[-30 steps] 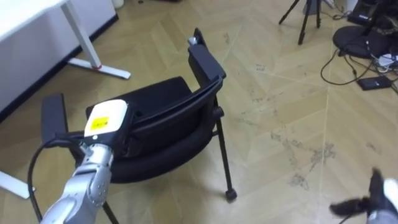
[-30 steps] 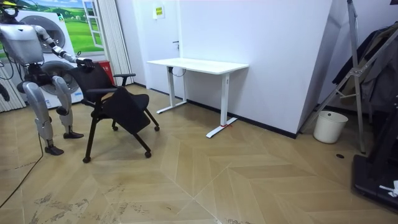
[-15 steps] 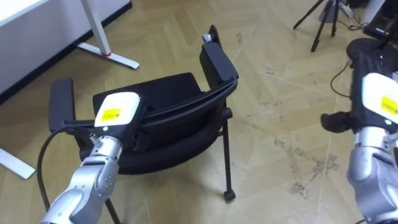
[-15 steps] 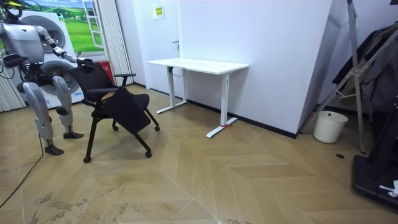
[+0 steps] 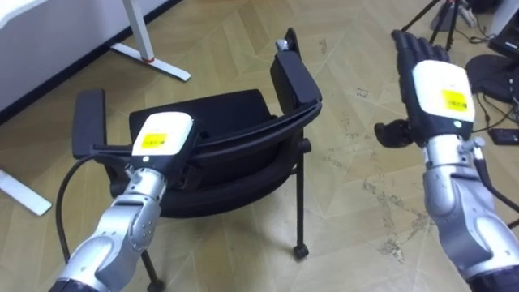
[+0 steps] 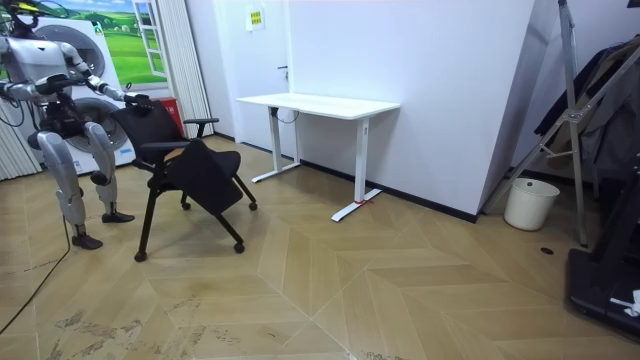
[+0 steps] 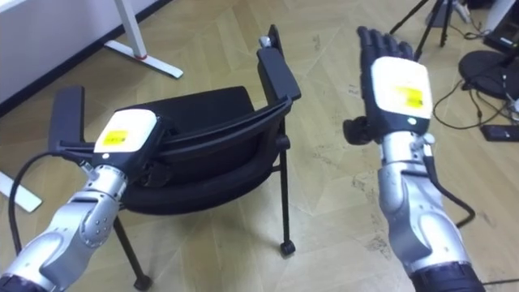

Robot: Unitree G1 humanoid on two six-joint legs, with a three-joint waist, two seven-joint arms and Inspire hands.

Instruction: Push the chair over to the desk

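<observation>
A black chair (image 5: 215, 122) with two armrests stands on the wooden floor, its backrest toward me; the room view shows the chair (image 6: 195, 170) just in front of where I stand. My left hand (image 5: 162, 136) rests on the top rail of the backrest near the left armrest (image 5: 87, 122), its fingers lost against the dark frame. My right hand (image 5: 438, 81) is raised in the air to the right of the right armrest (image 5: 296, 77), open with straight fingers, touching nothing.
A white desk (image 6: 320, 104) stands by the wall beyond the chair; its leg and foot (image 5: 154, 61) lie at the upper left. A tripod (image 5: 442, 16) and cables (image 5: 495, 134) are on the floor at the right. A white bin (image 6: 530, 203) sits far off.
My right arm has come up from the lower right, and its hand is now raised open beside the chair. The left hand stays on the backrest. The view has shifted slightly.
</observation>
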